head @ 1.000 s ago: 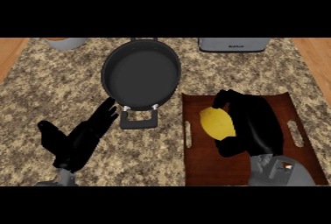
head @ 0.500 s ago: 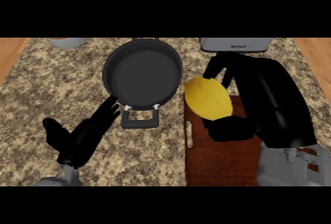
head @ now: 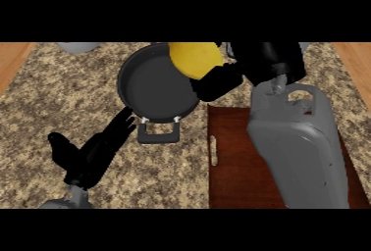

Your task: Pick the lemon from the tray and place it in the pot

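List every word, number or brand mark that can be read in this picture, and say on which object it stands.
None can be read. No text shows on the pot, the lemon, the tray, the counter or the grey thing at the back edge.

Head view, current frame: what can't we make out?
- lemon: top cut off at the view's upper edge, right side hidden by the right hand.
- pot: far rim hidden by lemon; clearance unclear.
- tray: right part hidden by the right forearm.
- grey object, top left: cut off, unidentifiable.
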Robot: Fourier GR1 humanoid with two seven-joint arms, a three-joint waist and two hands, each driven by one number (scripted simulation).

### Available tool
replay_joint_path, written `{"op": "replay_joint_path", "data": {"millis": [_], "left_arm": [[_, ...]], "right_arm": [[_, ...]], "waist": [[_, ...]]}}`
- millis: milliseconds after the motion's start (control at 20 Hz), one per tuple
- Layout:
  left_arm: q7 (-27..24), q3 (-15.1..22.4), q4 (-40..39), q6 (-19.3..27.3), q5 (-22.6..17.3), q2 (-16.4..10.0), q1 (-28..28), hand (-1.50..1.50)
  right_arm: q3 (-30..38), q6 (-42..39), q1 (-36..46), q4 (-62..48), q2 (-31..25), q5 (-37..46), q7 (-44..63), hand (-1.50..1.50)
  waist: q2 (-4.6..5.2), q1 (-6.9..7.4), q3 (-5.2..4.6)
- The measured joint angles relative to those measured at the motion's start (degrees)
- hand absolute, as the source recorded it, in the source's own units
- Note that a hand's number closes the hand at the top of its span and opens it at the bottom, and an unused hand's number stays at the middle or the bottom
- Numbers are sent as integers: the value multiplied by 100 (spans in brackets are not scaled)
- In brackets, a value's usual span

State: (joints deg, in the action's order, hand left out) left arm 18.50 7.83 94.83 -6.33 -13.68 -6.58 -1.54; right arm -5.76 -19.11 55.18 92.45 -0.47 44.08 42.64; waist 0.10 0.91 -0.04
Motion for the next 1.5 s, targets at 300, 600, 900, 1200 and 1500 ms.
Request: {"op": "replay_joint_path", "data": {"millis": [300,600,900,1200,1500], "left_arm": [[-53,81,-59,-50,79,62,23,0],[-7,57,-150,-85,78,90,-126,0],[31,30,-288,-145,77,97,-354,0],[14,199,-263,-198,141,186,-387,0],[86,347,-248,-220,180,282,-518,0]], "right_arm": [[83,827,855,-1875,25,-69,-662,150],[18,1689,1700,-3739,42,-268,-1319,150],[-272,2613,2128,-5252,47,-718,-2015,150],[-416,3276,2378,-6222,46,-1364,-2539,150],[-550,3571,2433,-6877,48,-1941,-2723,-150]], "waist": [[23,66,-1],[50,148,-3],[95,292,-6],[153,538,-9],[207,755,-12]]}}
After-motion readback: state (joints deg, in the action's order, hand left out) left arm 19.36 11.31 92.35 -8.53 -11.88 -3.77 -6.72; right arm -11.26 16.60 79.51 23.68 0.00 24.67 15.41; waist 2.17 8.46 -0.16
